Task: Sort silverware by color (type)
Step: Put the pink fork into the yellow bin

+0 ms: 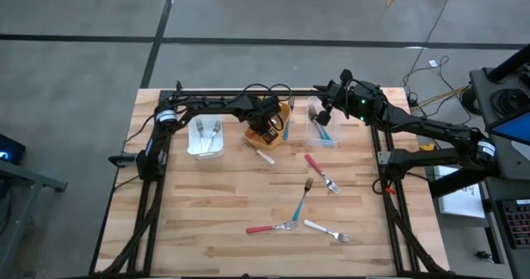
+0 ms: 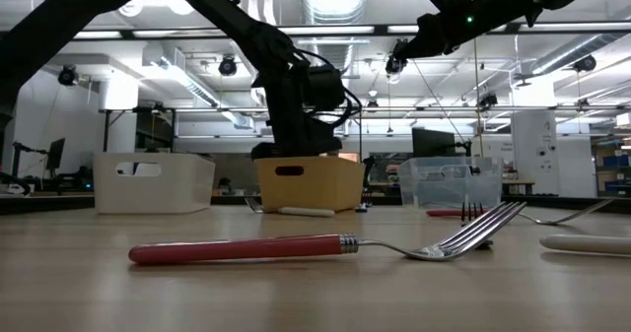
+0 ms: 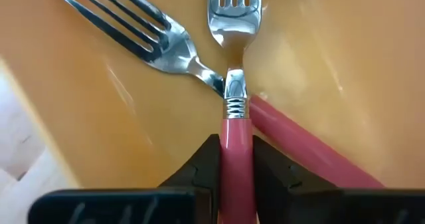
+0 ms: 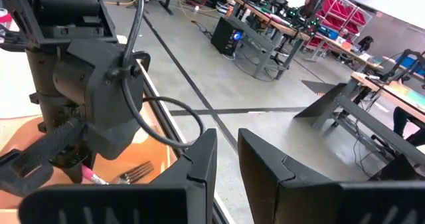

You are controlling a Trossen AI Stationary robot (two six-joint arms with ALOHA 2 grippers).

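My left gripper (image 1: 267,130) reaches down into the orange bin (image 1: 284,113) and is shut on a pink-handled fork (image 3: 234,64). A second pink-handled fork (image 3: 143,38) lies on the bin floor, its handle (image 3: 305,144) running under the first. My right gripper (image 1: 325,113) hovers level above the clear bin (image 1: 335,138), its fingers (image 4: 199,164) nearly together with nothing between them. Loose silverware lies flat on the table: a white-handled piece (image 1: 263,156), a red fork (image 1: 321,173), a blue fork (image 1: 300,203), a red fork (image 1: 269,228) and a white fork (image 1: 325,229). My left gripper pinches the fork's pink handle (image 3: 236,134) between its two fingers (image 3: 206,164), just behind the silver collar at the head end. The fingers come steeply from above and lie along the handle. The fork's head (image 3: 234,11) points away from them, over the orange bin floor.
The white bin (image 1: 192,151), holding forks, stands left of the orange bin at the table's far side. The clear bin holds blue-handled pieces (image 1: 325,132). A dark frame rail (image 1: 224,93) runs along the far edge. Bare wood lies at the table's near left (image 1: 190,221).
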